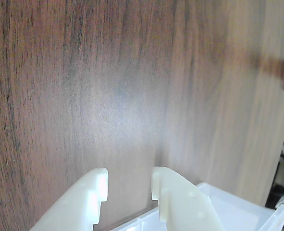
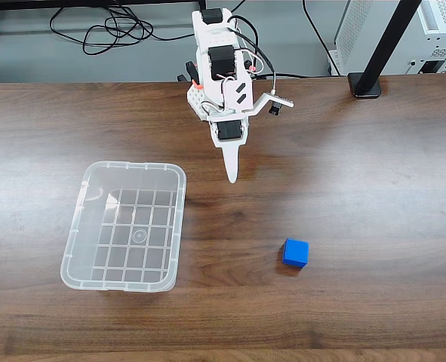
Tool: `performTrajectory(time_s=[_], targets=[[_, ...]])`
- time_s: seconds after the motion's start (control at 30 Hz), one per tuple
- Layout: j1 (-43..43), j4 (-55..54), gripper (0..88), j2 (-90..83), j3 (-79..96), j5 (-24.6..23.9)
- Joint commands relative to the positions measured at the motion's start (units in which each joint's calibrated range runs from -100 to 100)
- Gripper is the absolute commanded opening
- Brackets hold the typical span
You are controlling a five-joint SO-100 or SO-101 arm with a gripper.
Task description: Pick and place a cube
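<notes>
bare table (image 2: 358, 226) around cube (image 2: 296, 253), tray (image 2: 124, 226) apart

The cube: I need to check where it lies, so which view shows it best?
The fixed view: the cube sits whole and unobstructed on the table, right of the clear tray. The wrist view looks at bare wood beyond the tool.

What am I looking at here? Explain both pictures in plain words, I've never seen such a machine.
This is a small white robot arm standing on a wooden table. Its tip is a two-finger gripper for picking things up.

The fixed view looks down on the whole table from a camera that stands still. On the table lie a clear plastic tray, on the left of that view, and a small blue cube on the right.

The wrist view comes from a camera riding on the arm. It shows the two pale fingers with a gap between them and bare wood beneath. The gripper holds nothing.
</notes>
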Motion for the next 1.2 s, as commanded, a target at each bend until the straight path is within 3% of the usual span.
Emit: performTrajectory(time_s=[0.0,0.37,0.87,1.0,1.17], targets=[[-0.68,-0.89,9.2,-0.73,-0.89,0.15],[-2.37,-0.89,9.0,-0.73,-0.89,0.15],[-10.88,-1.48,8.7,-0.73,-0.71,-0.27],[-10.30,-1.57,1.4,-0.73,-0.71,-0.32],[-10.22,-5.32,2.6,-0.73,-0.89,-0.32]])
